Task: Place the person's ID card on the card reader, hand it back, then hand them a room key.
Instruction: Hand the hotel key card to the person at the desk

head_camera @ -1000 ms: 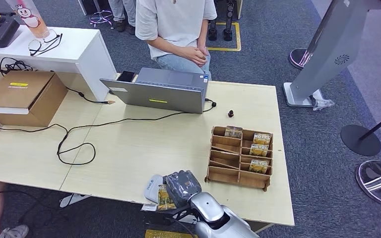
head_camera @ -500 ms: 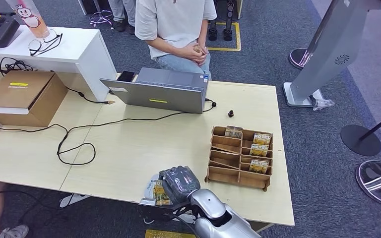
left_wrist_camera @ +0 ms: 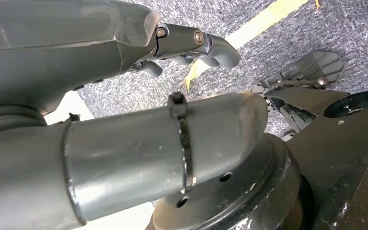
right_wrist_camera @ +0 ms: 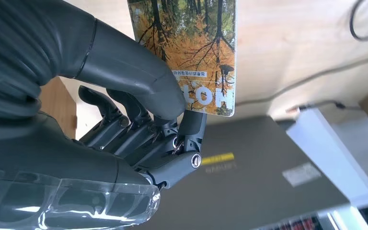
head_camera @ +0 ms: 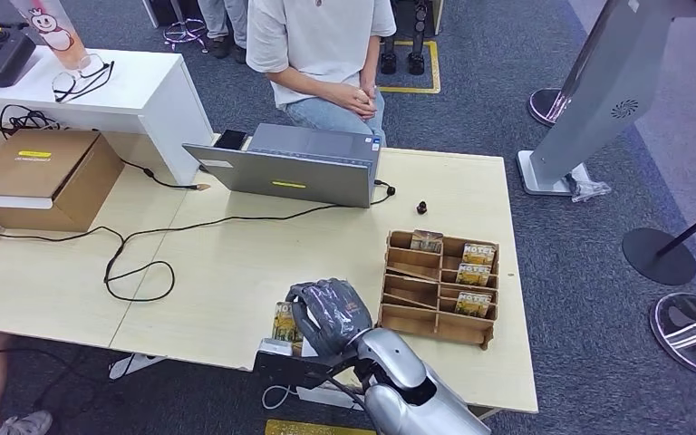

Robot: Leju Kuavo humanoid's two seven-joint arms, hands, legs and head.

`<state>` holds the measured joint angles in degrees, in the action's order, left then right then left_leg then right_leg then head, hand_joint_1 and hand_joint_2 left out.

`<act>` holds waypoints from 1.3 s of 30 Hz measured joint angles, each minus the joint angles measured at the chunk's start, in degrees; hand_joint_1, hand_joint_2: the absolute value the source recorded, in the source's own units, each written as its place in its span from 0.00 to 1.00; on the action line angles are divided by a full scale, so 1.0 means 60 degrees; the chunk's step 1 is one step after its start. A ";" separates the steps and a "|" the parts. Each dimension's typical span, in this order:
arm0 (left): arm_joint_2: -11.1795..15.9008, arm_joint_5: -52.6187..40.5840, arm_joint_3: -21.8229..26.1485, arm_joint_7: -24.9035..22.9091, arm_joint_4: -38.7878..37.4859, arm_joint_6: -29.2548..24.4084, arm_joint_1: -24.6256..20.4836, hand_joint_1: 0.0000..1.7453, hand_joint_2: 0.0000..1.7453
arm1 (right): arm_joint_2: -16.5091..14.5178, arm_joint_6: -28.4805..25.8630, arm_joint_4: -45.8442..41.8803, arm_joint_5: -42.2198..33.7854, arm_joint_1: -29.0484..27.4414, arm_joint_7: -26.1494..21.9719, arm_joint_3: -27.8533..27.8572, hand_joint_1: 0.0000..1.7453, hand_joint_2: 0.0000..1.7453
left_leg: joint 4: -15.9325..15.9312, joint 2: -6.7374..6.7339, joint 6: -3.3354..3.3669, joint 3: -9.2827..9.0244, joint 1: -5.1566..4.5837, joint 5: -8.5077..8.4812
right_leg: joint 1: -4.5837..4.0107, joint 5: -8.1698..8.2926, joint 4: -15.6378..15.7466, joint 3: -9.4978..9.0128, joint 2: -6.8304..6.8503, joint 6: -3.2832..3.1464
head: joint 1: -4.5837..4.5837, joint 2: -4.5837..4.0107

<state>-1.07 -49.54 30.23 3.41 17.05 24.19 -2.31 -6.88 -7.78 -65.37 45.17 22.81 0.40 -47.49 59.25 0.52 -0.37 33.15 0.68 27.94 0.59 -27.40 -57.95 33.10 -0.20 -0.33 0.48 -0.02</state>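
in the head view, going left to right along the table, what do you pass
cardboard box → black cable loop → laptop → right hand holding a card → wooden card rack

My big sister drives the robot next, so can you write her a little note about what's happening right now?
Right hand pinches a card with an autumn-tree picture, lifted over the table's near edge by the wooden rack.
Left hand holds nothing, hanging by the floor.
The person sits behind the laptop, hands clasped.
Done: card picked up.
Left: pass it to the person. Whether it is the ID or the key, I can't tell.
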 joint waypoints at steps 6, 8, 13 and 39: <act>0.0014 0.0005 -0.0036 0.0032 0.0000 -0.0066 0.0023 0.00 0.00 | 0.0207 0.0011 -0.0901 -0.0016 -0.0085 -0.0053 0.0258 1.00 1.00 | 0.0000 0.0000 0.0000 0.0000 0.0000 0.0000 | 0.0000 0.0000 0.0000 0.0000 0.0000 0.0000 | 0.0000 0.0000; 0.0015 0.0005 -0.0037 0.0033 0.0000 -0.0074 0.0025 0.00 0.00 | 0.0248 0.0014 -0.1056 -0.0016 -0.0104 -0.0056 0.0301 1.00 1.00 | 0.0000 0.0000 0.0000 0.0000 0.0000 0.0000 | 0.0000 0.0000 0.0000 0.0000 0.0000 0.0000 | 0.0000 0.0000; 0.0015 0.0005 -0.0040 0.0036 0.0000 -0.0085 0.0026 0.00 0.00 | 0.0315 0.0025 -0.1285 -0.0016 -0.0151 -0.0063 0.0321 1.00 1.00 | 0.0000 0.0000 0.0000 0.0000 0.0001 0.0000 | 0.0000 0.0000 0.0000 0.0000 0.0001 0.0000 | 0.0000 0.0000; 0.0009 -0.0071 -0.0092 -0.0011 0.0005 -0.0101 0.0030 0.00 0.00 | 0.0397 0.0031 -0.1648 0.0034 -0.0300 -0.0076 0.0497 1.00 1.00 | 0.0000 0.0000 0.0000 0.0001 0.0000 0.0000 | 0.0000 0.0000 0.0000 0.0000 0.0001 0.0000 | 0.0000 0.0000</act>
<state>-1.02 -49.96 29.68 3.34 17.08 23.58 -2.13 -4.50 -7.60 -75.25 45.37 21.01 -0.06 -44.51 59.25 0.53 -0.37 33.16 0.68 27.94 0.59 -27.40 -57.95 33.10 -0.20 -0.33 0.48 -0.02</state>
